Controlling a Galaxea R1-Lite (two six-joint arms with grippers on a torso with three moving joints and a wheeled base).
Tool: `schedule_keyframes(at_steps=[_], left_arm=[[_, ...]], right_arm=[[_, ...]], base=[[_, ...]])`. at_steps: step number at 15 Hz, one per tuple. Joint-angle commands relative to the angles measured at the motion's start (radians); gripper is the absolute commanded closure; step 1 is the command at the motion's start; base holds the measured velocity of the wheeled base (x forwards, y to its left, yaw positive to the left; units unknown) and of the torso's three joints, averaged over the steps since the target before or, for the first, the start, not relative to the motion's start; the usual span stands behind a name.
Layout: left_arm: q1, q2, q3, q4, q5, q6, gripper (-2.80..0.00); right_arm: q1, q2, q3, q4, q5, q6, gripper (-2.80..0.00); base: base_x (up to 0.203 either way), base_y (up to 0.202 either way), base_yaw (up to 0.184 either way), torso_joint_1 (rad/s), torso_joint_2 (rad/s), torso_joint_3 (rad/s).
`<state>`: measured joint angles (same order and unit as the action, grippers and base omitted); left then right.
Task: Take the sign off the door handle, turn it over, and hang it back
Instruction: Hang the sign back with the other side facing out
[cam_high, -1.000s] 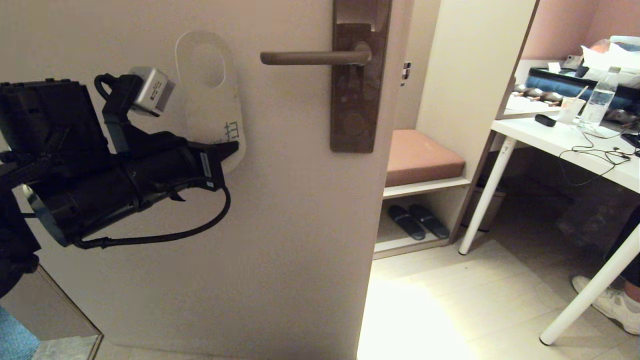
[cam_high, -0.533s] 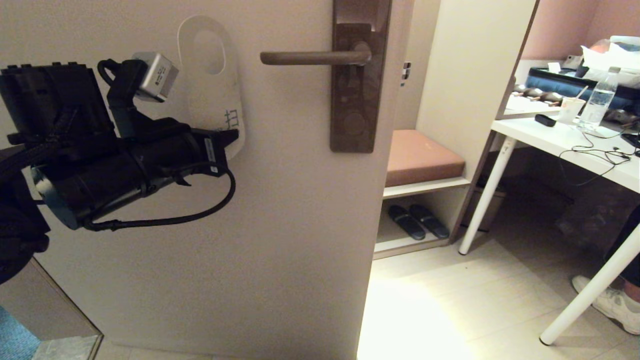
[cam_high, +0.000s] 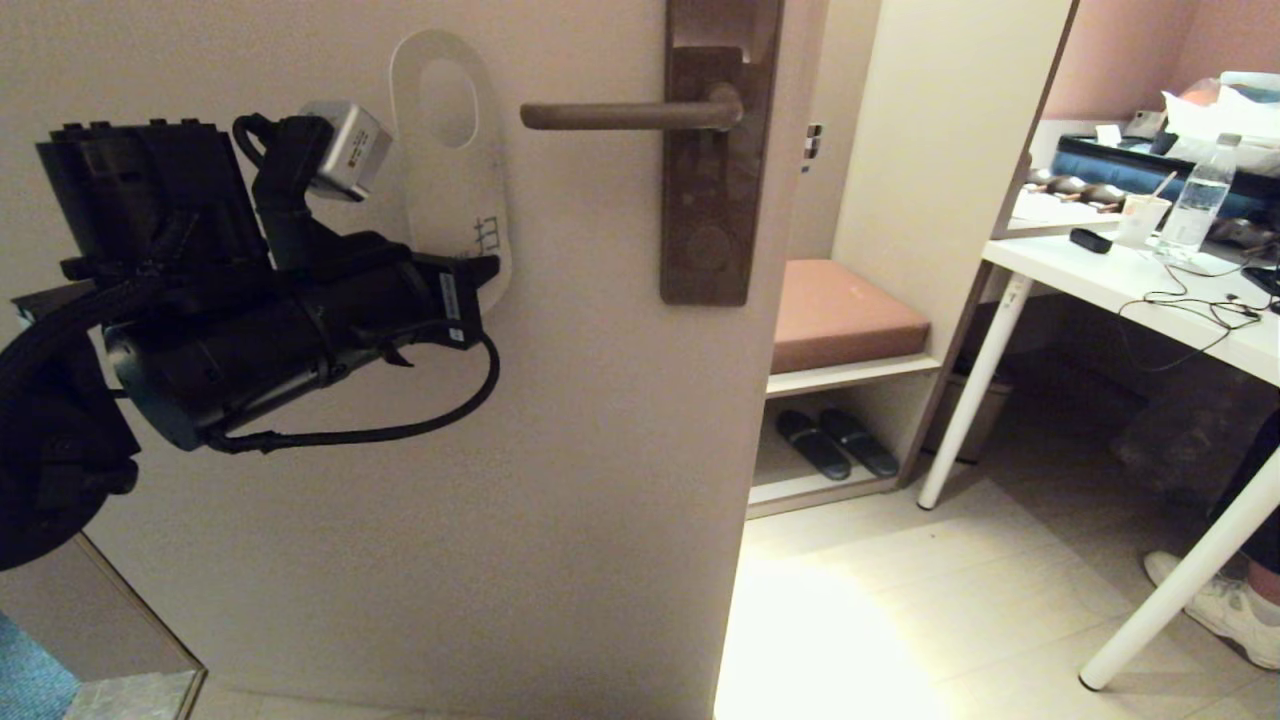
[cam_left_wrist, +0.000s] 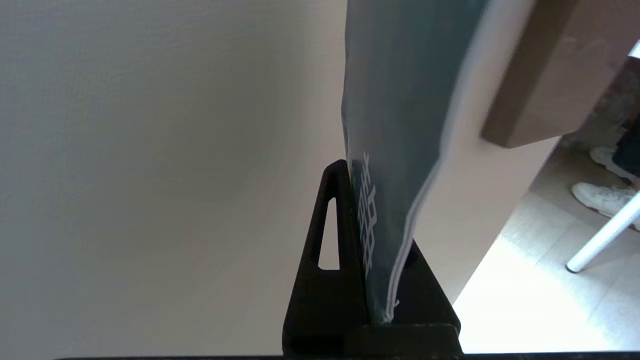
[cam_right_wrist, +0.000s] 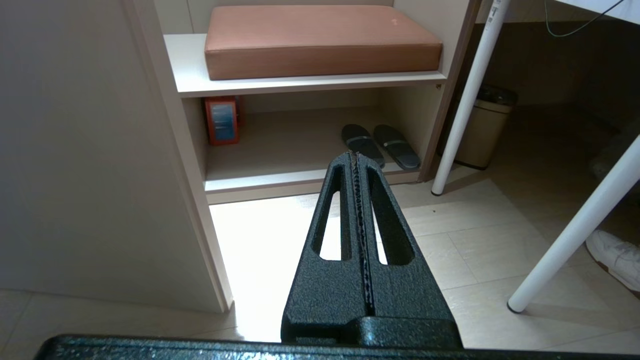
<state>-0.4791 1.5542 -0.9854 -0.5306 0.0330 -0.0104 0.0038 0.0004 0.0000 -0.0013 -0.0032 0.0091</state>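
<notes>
The sign (cam_high: 452, 170) is upright in front of the door, pale grey side toward the head camera, its big hole just left of the free tip of the door handle (cam_high: 630, 115). My left gripper (cam_high: 488, 272) is shut on the sign's lower end. In the left wrist view the blue side of the sign (cam_left_wrist: 395, 125) rises from between the black fingers (cam_left_wrist: 334, 240), with the brown handle plate (cam_left_wrist: 545, 75) beyond. My right gripper (cam_right_wrist: 356, 159) is shut and empty, held low over the floor, out of the head view.
The dark brown handle plate (cam_high: 715, 160) sits at the door's edge. Beyond the open door stand a shelf with a pink cushion (cam_high: 840, 315), slippers (cam_high: 835, 442), a white table (cam_high: 1130, 290) with clutter, and a person's white shoe (cam_high: 1225, 610).
My left gripper has carried the sign up and to the right, bringing its hole close to the tip of the door handle. The right arm is unchanged.
</notes>
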Motion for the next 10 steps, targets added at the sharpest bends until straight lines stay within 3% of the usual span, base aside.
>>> schedule_keyframes(at_steps=[1,7,10], left_arm=[[-0.014,0.012,-0.007,-0.003,0.001,0.000,0.00],[-0.030,0.019,-0.007,-0.005,0.003,0.000,0.00],[-0.047,0.033,-0.010,-0.008,0.053,0.002,0.00]], right_arm=[[0.001,0.000,0.000,0.000,0.000,0.000,0.00],[0.001,0.000,0.000,0.000,-0.001,0.000,0.00],[0.001,0.000,0.000,0.000,-0.001,0.000,0.00]], base=[[0.000,0.000,0.000,0.000,0.00,0.000],[0.000,0.000,0.000,0.000,0.00,0.000],[0.000,0.000,0.000,0.000,0.00,0.000]])
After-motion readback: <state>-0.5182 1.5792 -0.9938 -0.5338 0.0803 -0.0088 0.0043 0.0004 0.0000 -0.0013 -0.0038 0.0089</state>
